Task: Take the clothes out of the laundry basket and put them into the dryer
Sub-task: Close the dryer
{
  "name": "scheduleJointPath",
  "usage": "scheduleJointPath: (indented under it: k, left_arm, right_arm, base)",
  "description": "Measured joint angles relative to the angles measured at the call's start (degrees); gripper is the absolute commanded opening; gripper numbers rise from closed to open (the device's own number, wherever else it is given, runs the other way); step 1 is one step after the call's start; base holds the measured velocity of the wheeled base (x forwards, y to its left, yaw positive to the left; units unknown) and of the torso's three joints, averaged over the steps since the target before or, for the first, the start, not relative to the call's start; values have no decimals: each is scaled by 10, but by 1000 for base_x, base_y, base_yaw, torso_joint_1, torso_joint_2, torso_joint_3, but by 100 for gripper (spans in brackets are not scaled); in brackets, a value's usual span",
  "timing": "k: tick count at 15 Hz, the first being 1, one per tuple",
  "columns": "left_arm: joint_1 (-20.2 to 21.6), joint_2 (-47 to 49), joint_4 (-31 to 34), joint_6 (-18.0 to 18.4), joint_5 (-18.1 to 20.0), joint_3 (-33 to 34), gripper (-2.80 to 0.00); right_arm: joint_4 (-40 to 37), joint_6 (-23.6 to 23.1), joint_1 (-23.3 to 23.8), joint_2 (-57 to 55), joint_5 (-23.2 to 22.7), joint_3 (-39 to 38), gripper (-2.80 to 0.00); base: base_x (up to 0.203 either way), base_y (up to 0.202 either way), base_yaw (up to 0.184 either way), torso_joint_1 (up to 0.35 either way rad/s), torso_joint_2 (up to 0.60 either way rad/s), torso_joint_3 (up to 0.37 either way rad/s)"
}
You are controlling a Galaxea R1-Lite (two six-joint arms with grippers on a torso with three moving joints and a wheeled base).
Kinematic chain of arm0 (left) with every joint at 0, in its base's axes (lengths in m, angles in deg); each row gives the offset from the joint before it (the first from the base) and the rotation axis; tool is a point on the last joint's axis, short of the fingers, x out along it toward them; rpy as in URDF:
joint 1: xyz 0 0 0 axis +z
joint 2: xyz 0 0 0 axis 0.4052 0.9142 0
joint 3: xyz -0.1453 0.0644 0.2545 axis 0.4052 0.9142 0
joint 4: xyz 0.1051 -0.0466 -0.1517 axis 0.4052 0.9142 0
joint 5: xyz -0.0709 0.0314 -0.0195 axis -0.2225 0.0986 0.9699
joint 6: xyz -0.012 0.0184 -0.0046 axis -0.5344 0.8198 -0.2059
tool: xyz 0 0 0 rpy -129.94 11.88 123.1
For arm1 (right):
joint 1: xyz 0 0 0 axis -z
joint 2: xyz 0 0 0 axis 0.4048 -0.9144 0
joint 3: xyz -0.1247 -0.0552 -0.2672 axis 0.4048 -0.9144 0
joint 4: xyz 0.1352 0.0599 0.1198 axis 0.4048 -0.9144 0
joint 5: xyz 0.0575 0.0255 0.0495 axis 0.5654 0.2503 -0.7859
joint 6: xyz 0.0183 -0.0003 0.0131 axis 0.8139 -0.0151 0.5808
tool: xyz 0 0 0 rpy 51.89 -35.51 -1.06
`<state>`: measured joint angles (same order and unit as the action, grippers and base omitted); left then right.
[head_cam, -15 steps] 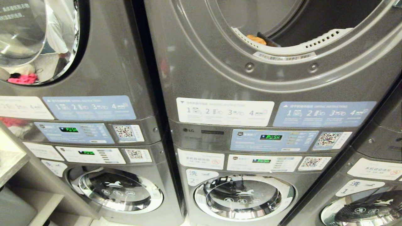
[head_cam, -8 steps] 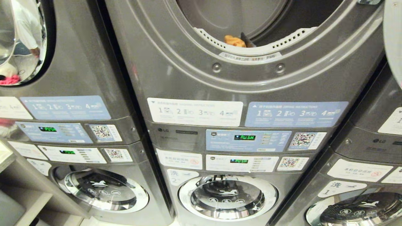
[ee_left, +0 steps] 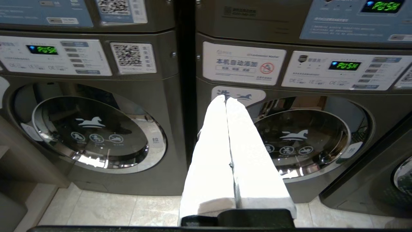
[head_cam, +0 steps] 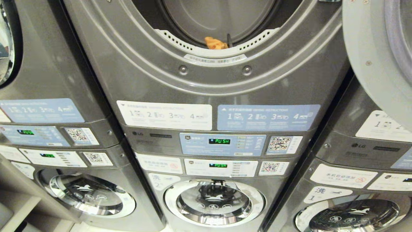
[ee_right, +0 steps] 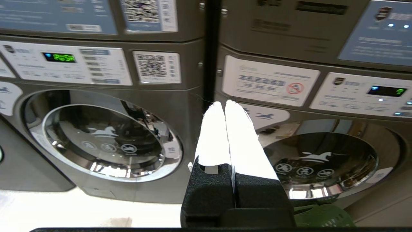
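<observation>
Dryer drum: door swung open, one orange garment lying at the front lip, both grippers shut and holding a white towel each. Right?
Not quite. The left gripper and right gripper are shut but empty, per the wrist views. Head view confirms the dryer open, orange garment at the lip.

Neither arm showed in the head view. Left gripper (ee_left: 226,100) was seen only from its own wrist camera: two white-wrapped fingers (ee_left: 212,151) pressed together along their length, tips touching, nothing between them. Right gripper (ee_right: 224,103) likewise (white finger covers over black bases), fingers (ee_right: 243,141) closed flat against each other and empty. Both pointed forward and level.
</observation>
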<state>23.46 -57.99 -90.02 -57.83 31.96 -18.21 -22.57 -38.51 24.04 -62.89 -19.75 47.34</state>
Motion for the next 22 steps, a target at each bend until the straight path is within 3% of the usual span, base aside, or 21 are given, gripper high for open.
scheduleJointPath:
  k: [9,18,22]
  left_arm:
    - [0,0,0,0,0,0,-280]
    - [0,0,0,0,0,0,-280]
    - [0,0,0,0,0,0,-280]
  right_arm:
    - [1,4,0,0,1,0,-280]
    - [1,6,0,0,1,0,-280]
    - [1,6,0,0,1,0,-280]
  base:
    - [0,-184,1,2,3,1]
    - [0,-7,1,0,0,0]
    - [-145,0,3,-1,10,10]
